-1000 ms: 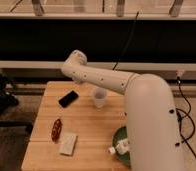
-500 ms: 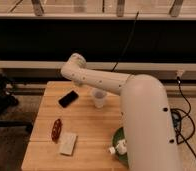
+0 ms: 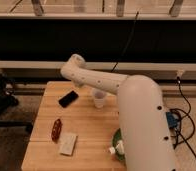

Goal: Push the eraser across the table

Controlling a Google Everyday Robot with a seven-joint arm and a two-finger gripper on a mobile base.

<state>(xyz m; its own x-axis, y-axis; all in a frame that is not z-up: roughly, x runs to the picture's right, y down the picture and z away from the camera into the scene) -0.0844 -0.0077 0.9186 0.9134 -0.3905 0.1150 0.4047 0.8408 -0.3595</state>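
The eraser lies near the worktop's far-left corner, just left of the cup. The tool hangs above and behind it, at the back edge; whether it is open or closed cannot be told. The approach seems in hand. Next, the tool likely needs to come down beside the eraser, then sweep.

The arm has shifted slightly left in the lower right of the frame, its bulky segment now closer to the white cup; the gripper stays out of view.
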